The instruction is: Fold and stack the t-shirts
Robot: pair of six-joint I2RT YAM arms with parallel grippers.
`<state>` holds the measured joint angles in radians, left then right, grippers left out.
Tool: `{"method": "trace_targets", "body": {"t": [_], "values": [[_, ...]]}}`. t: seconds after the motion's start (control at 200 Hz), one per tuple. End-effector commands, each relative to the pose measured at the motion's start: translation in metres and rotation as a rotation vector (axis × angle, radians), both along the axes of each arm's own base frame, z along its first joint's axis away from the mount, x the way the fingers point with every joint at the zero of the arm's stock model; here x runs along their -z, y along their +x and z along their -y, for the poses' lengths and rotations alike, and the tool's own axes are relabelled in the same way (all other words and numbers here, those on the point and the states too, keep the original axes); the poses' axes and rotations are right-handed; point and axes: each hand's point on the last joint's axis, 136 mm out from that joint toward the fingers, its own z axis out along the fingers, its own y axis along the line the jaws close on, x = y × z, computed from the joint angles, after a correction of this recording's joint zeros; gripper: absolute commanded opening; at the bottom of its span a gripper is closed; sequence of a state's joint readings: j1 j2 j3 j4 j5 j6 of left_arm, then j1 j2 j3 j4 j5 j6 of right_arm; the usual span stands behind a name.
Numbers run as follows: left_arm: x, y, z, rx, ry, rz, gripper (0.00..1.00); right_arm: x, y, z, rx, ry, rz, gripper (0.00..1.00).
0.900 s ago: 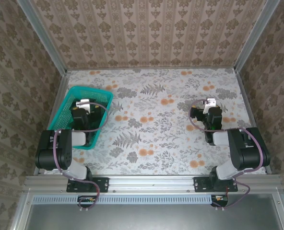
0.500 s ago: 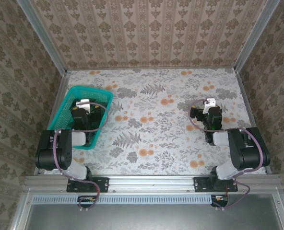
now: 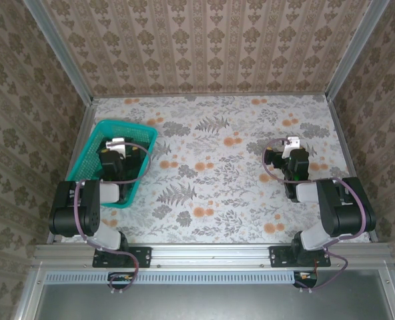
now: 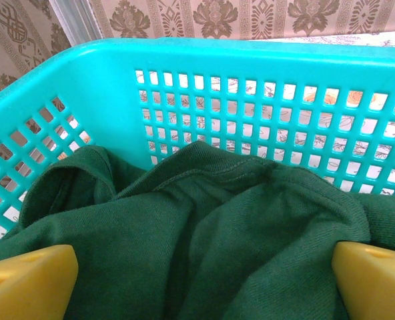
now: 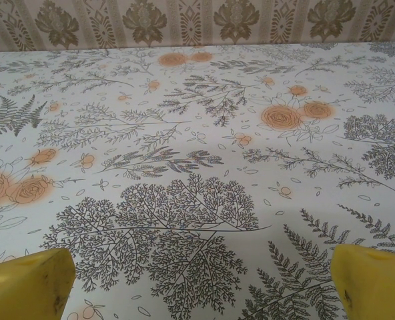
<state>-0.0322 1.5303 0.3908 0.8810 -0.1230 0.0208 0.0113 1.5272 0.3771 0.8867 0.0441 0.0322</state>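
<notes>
Nothing has moved: left pincer [image 4: 201,283] hangs spread over the t-shirts [image 4: 204,220] crumpled in the basket [image 4: 251,60], right pincer [image 5: 197,280] spread above the desk [image 5: 184,133], so folding has not begun.

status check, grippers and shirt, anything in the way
Left gripper open, over dark green t-shirt crumpled in teal mesh basket. Right gripper open above floral table. Basket walls ring the shirt; nothing folded yet.
</notes>
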Motion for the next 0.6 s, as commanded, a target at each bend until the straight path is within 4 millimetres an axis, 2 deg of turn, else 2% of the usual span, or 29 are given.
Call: {"method": "trace_targets", "body": {"t": [0.0, 0.135, 0.225, 0.305, 0.41, 0.505, 0.565, 0.595], "values": [[0.003, 0.001, 0.003, 0.024, 0.011, -0.011, 1.0, -0.004, 0.006, -0.002, -0.012, 0.002, 0.011, 1.0], [-0.002, 0.0, 0.001, -0.004, 0.035, 0.003, 1.0, -0.007, 0.006, 0.004, 0.042, -0.02, 0.009, 1.0], [-0.023, -0.007, 0.001, -0.042, 0.072, 0.017, 1.0, -0.024, 0.002, 0.002, 0.053, -0.053, 0.011, 0.99], [-0.052, -0.015, 0.002, -0.068, 0.106, 0.057, 1.0, -0.053, -0.005, -0.007, 0.028, -0.063, 0.024, 0.99], [-0.102, -0.03, 0.019, -0.052, 0.116, 0.162, 1.0, -0.086, -0.018, -0.008, 0.058, 0.068, 0.068, 1.0], [-0.148, -0.047, 0.027, -0.077, -0.065, 0.234, 1.0, -0.116, -0.029, -0.017, 0.018, 0.151, 0.15, 0.99], [-0.172, -0.052, 0.042, 0.006, -0.163, 0.259, 1.0, -0.135, -0.036, -0.012, 0.064, 0.253, 0.224, 1.0], [-0.18, -0.055, 0.042, 0.006, -0.219, 0.276, 1.0, -0.138, -0.04, -0.005, 0.122, 0.338, 0.237, 0.99]]}}
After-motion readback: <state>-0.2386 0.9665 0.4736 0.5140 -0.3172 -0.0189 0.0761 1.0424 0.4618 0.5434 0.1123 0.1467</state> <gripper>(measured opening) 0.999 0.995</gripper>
